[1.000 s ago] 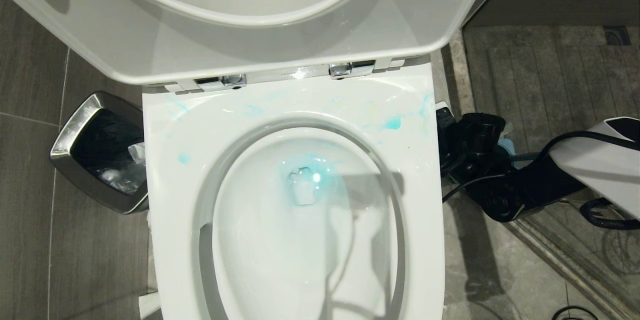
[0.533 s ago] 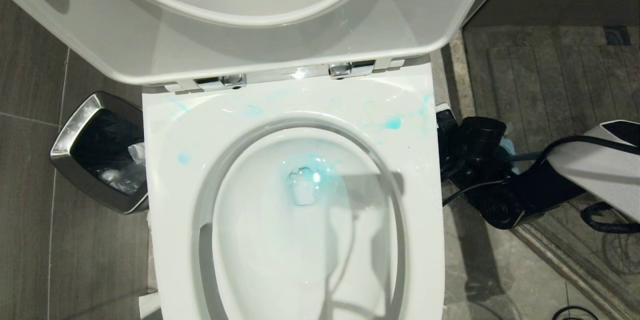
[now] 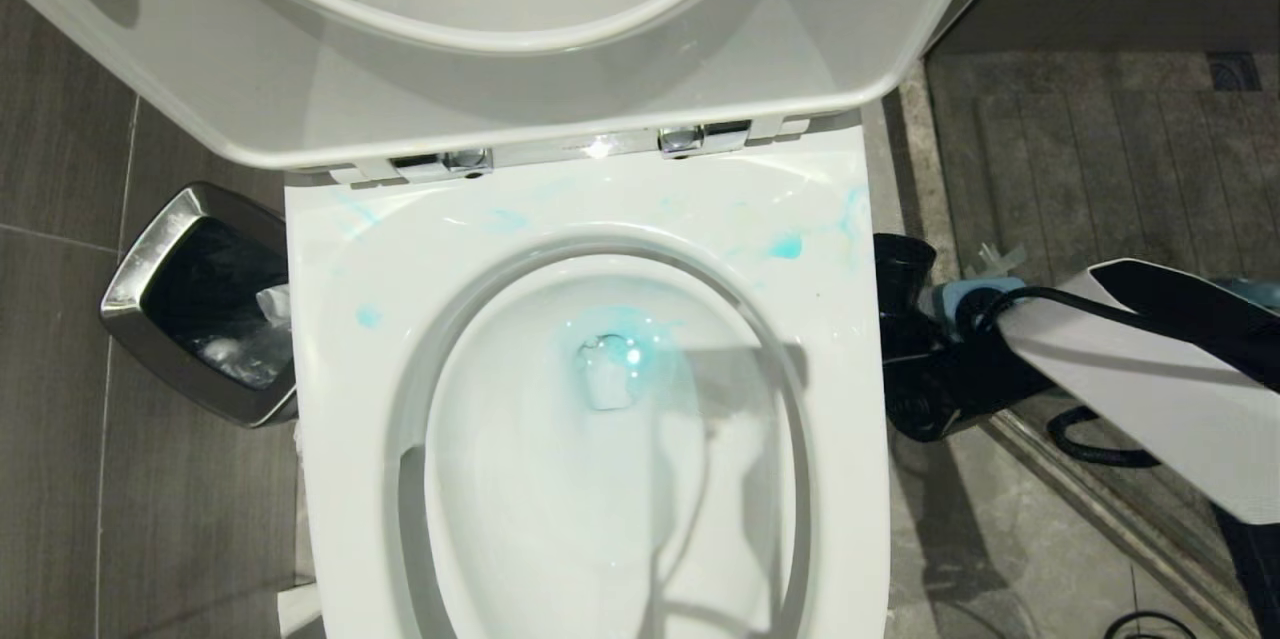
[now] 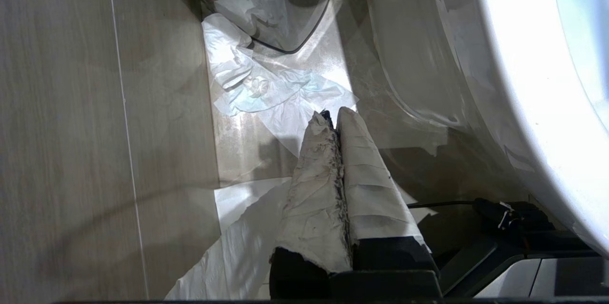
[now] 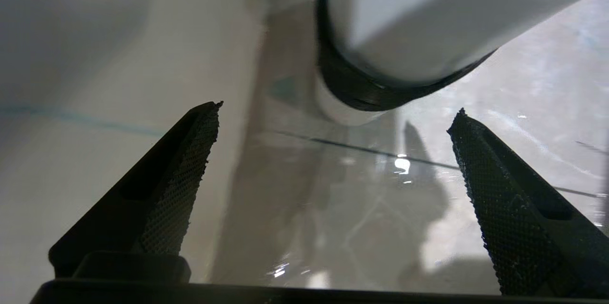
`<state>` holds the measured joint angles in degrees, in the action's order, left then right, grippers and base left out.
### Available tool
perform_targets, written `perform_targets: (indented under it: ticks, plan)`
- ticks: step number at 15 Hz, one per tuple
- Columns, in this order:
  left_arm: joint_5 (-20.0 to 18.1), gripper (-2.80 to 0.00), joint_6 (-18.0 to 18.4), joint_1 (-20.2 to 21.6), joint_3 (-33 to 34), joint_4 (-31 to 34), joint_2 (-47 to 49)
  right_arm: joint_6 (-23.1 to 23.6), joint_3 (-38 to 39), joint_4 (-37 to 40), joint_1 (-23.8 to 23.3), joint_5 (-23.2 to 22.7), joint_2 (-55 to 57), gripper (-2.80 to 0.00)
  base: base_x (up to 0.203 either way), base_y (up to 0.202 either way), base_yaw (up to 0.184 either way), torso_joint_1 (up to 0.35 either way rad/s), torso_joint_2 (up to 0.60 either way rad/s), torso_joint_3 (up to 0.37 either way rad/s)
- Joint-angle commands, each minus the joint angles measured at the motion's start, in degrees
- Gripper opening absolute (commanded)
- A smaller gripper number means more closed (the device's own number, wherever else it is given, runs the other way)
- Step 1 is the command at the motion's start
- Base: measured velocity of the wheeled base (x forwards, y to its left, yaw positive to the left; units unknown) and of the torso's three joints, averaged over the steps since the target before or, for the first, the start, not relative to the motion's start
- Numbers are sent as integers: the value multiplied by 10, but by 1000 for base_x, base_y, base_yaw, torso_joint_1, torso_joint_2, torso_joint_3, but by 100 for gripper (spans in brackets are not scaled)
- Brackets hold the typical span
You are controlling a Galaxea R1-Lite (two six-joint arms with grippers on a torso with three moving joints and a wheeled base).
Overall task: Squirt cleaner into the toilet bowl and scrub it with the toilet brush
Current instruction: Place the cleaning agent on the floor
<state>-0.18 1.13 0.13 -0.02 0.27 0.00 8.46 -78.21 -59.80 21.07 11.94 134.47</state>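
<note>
**Bowl is blue with cleaner, right gripper is reaching with nothing in it**

On the far left, the waste bin (image 3: pixel 195 304) is sitting on the floor just beside the toilet, likely so paper can go in it. Some crumpled white paper (image 4: pixel 266 87) is lying on the floor near its base. The left gripper (image 4: pixel 333 118) is hanging low by the side of the toilet, out of the way. Its fingers are pressed tight together and are holding nothing.

In the middle, the toilet bowl (image 3: pixel 585 399) is sitting with its seat and lid (image 3: pixel 480 29) tipped up, so the inside is free to reach. The cleaner (image 3: pixel 610 329) is pooling bright blue around the hole at the bottom, and pale blue smears are showing on the flat rim, so the squirting part looks done.

On the right, the right gripper (image 5: pixel 333 152) is down beside the toilet, close to the floor. Its fingers are spread wide apart, with nothing between them and nothing touching them. I think it is getting ready to grab the toilet brush. A bit of light blue is peeking out by the arm, but I cannot tell if that is the brush.
</note>
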Motion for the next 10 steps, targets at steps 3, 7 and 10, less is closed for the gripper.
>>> perform_targets:
  ticks: [3, 7, 10]
  plan:
    - [0, -280, 1, 0, 0, 0, 1, 53, -38, -40, 0, 39, 46, 0, 0, 0, 0, 0, 0, 0]
    - [0, -280, 0, 0, 0, 0, 1, 77, -40, -67, -8, 47, 43, 0, 0, 0, 0, 0, 0, 0]
    - [0, -280, 0, 0, 0, 0, 1, 86, -27, -71, -14, 54, 32, 0, 0, 0, 0, 0, 0, 0]
